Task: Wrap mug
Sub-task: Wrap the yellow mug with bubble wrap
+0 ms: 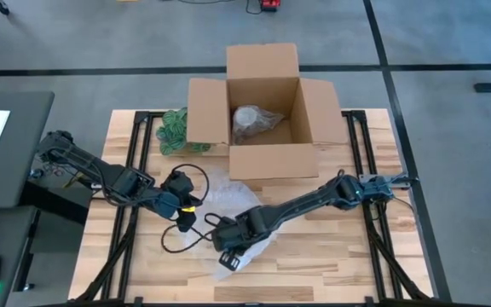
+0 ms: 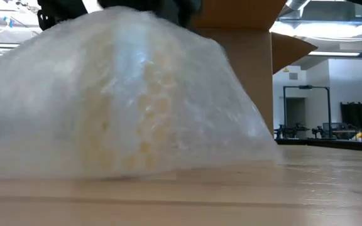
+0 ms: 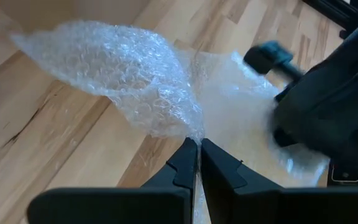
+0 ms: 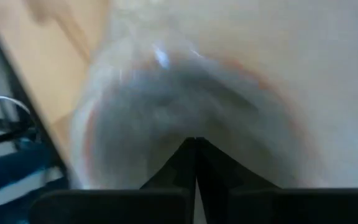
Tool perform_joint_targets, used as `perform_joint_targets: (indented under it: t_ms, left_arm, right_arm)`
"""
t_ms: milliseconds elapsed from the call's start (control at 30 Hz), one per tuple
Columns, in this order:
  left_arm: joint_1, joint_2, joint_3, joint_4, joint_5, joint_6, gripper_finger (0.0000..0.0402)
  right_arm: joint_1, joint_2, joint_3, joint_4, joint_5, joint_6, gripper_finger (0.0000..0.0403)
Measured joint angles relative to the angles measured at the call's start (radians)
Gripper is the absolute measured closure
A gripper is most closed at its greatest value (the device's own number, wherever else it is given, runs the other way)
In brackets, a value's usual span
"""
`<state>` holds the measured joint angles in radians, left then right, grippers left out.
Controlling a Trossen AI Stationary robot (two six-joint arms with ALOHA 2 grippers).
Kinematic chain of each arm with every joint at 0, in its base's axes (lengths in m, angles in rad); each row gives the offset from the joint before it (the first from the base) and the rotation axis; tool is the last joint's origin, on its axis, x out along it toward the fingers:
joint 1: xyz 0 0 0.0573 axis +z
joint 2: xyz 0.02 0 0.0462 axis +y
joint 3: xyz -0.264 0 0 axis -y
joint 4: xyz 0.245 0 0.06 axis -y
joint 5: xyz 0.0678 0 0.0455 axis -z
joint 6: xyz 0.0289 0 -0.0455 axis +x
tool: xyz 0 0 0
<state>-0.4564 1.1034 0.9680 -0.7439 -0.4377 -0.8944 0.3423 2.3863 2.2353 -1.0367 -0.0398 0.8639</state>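
Observation:
A sheet of clear bubble wrap (image 1: 228, 198) lies bunched on the wooden table in front of the cardboard box. In the low view it rises as a mound (image 2: 131, 94) with a pale yellowish shape showing dimly inside. The mug itself is hidden under the wrap. My left gripper (image 1: 187, 213) is at the wrap's left side, shut on it. My right gripper (image 1: 228, 251) is at the wrap's near side, fingers shut on the wrap, which fills its wrist view as a blurred rounded bulge (image 4: 185, 93). My left gripper pinches an edge of the bubble wrap (image 3: 194, 132) between its two fingers, coming in low from the table's left. From the pinch the sheet rises in a loose puffed fold (image 3: 123, 68). My right gripper's shut fingers (image 4: 185, 163) meet the wrap (image 4: 194, 127) at its near side. Blur hides which part they hold.
An open cardboard box (image 1: 267, 162) stands at the far middle, with a wrapped bundle (image 1: 252, 122) inside. A green wrapped bundle (image 1: 173, 130) lies left of the box. A black cable (image 1: 181, 240) loops on the table by my left gripper. Bare wood lies to the near right.

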Motion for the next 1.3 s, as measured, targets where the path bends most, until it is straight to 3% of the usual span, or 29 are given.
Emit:
perform_joint_targets:
  t_ms: [200, 400, 500, 700, 1300]
  left_arm:
    - [0.000, 0.000, 0.000, 0.003, 0.001, 0.002, 0.0401]
    - [0.000, 0.000, 0.000, 0.002, 0.003, 0.009, 0.0401]
    - [0.000, 0.000, 0.000, 0.001, 0.003, 0.012, 0.0401]
    - [0.000, 0.000, 0.000, -0.001, 0.003, 0.019, 0.0402]
    - [0.000, 0.000, 0.000, -0.001, -0.002, 0.020, 0.0402]
  right_arm:
    - [-0.013, -0.090, 0.002, 0.003, -0.052, 0.003, 0.0402]
    - [-0.040, -0.124, 0.003, 0.118, -0.011, -0.008, 0.0403]
    - [-0.059, -0.085, 0.003, 0.170, -0.022, -0.022, 0.0403]
    - [-0.047, -0.042, 0.000, 0.107, -0.064, -0.016, 0.0403]
    - [-0.021, 0.065, 0.006, 0.073, -0.037, -0.001, 0.0403]
